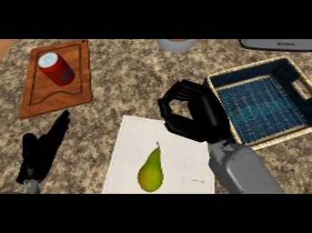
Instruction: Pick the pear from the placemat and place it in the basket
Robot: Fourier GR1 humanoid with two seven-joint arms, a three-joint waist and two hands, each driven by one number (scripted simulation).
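One pear lies on the placemat, seemingly apart from the right hand, fingers curled, empty.

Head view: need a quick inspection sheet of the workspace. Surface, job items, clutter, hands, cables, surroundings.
Surface: speckled stone counter.
Job's things: green pear lying on the white placemat, stem pointing away from the robot; blue-lined basket at right holds nothing visible.
Clutter: red can standing on a wooden cutting board at upper left.
Hands: right hand between placemat and basket, fingers curled, holding nothing; left hand open at lower left, resting.
Cables: nothing seen.
Surroundings: a cup and a grey appliance at the far edge, both cut off.
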